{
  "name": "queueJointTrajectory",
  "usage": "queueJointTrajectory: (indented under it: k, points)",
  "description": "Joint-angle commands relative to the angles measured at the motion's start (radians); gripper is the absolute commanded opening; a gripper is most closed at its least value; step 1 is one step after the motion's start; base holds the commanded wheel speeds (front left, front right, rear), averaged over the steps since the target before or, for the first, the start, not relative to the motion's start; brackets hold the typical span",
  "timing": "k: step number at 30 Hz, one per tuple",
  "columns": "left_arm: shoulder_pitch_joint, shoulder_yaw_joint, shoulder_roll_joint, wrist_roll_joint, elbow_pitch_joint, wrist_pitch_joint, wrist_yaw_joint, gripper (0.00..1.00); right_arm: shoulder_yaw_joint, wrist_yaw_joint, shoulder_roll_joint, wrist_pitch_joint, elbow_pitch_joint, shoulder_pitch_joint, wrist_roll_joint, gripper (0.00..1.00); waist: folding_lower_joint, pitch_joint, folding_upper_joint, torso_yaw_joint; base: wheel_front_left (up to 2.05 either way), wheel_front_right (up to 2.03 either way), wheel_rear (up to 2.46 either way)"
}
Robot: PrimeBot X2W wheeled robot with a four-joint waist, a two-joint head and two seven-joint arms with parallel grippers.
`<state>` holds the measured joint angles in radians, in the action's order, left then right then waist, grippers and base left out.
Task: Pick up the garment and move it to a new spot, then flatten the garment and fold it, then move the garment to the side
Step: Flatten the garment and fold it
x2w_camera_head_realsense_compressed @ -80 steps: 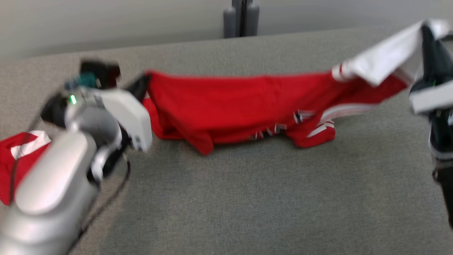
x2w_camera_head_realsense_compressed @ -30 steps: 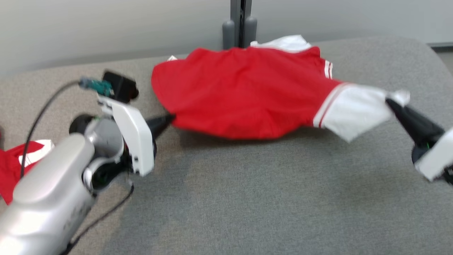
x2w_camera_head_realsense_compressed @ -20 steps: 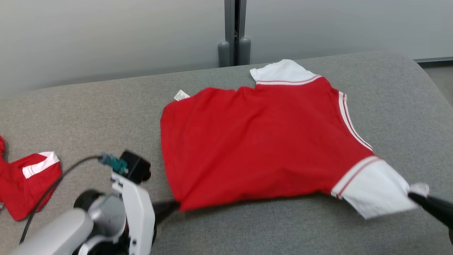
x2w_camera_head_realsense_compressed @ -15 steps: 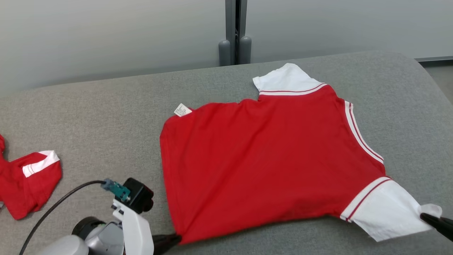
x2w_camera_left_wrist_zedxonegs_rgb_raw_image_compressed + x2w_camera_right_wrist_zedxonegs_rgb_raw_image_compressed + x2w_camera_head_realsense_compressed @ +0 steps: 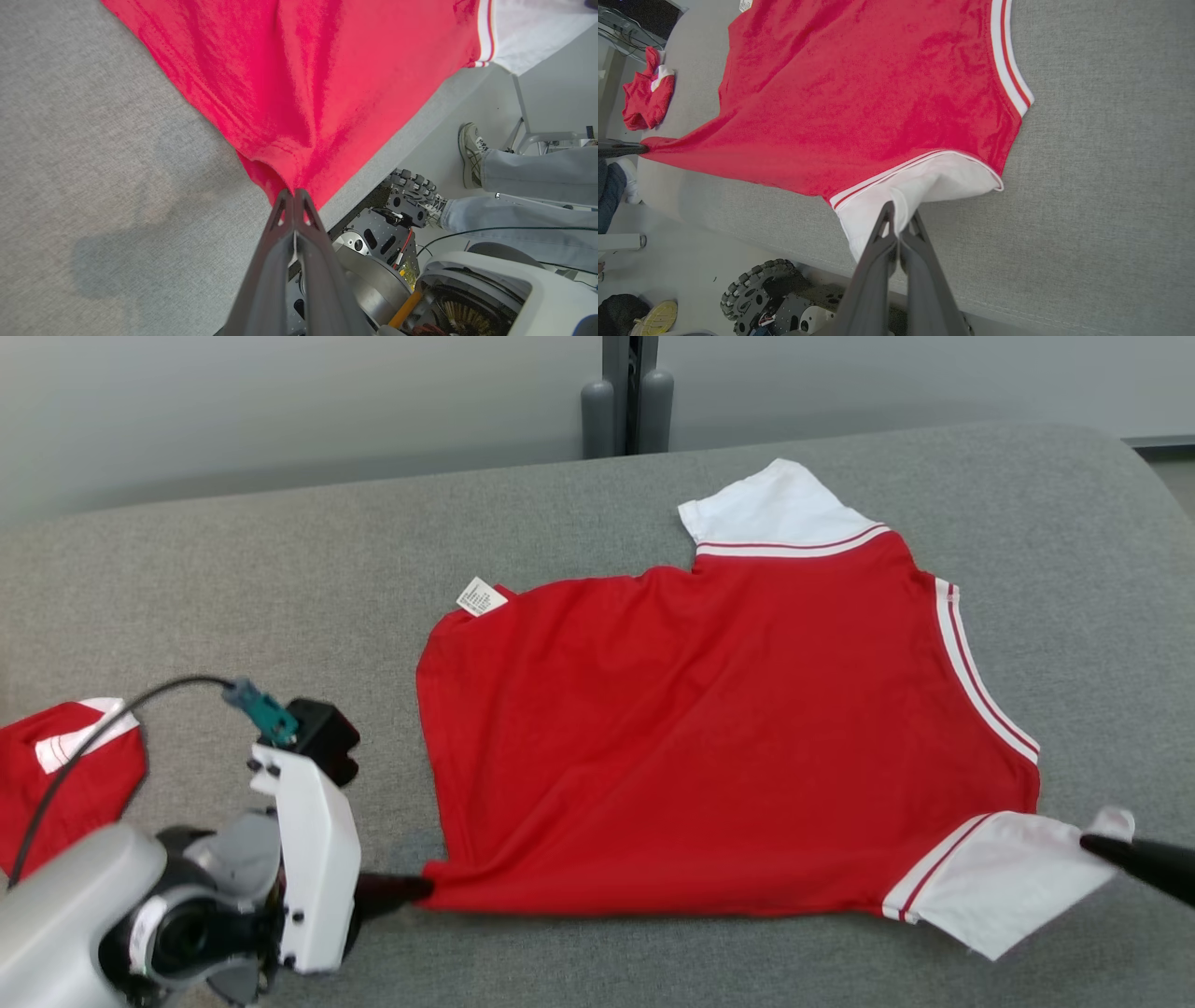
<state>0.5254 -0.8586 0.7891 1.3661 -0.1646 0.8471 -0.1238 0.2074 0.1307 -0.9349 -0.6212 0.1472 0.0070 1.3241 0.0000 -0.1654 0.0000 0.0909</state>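
- Red garment (image 5: pixel 709 728) is lying spread out flat on the grey fabric surface (image 5: pixel 280 569), right of the middle in the head view, with its near edge running close to the front of the surface.
- Left gripper (image 5: pixel 420 889) is pinching the garment's near left hem corner, its dark fingers pressed together on the cloth, and the hem is being drawn into a point there.
- Right gripper (image 5: pixel 1092 845) is pinching the tip of the near white sleeve (image 5: pixel 999 877), fingers pressed together on the cloth, and the sleeve's end is curling up at the grip.
- Far white sleeve (image 5: pixel 775 513) is lying flat, pointing towards the back, and a small white label (image 5: pixel 482 596) is sticking out at the far left corner.
- Second red-and-white piece of clothing (image 5: pixel 75 775) is lying crumpled at the far left, well apart from the garment.
- Beyond the surface's edge, in the left wrist view, a person's legs in jeans (image 5: pixel 528 172) are showing.
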Motion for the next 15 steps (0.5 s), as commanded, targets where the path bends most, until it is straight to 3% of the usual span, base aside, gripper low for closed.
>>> queueJointTrajectory:
  k: [1, 8, 15]
  points:
    - [0.032, 0.006, -0.011, 0.011, 0.032, 0.02, 0.005, 0.0, 0.0, 0.0, 0.023, -0.034, -0.03, -0.046, -0.015, 0.0, 0.0, -0.016, 0.0, -0.004, 0.0, 0.0, 0.0]
    - [0.178, 0.006, -0.085, -0.007, 0.23, 0.082, 0.021, 0.0, -0.026, 0.0, 0.232, -0.172, -0.231, -0.318, -0.129, 0.0, 0.0, -0.049, 0.0, 0.004, 0.0, 0.0, 0.0]
    - [0.251, -0.022, -0.134, -0.05, 0.362, 0.102, 0.046, 0.0, -0.065, 0.0, 0.356, -0.257, -0.414, -0.477, -0.288, 0.0, 0.0, -0.065, 0.0, 0.008, 0.0, 0.0, 0.0]
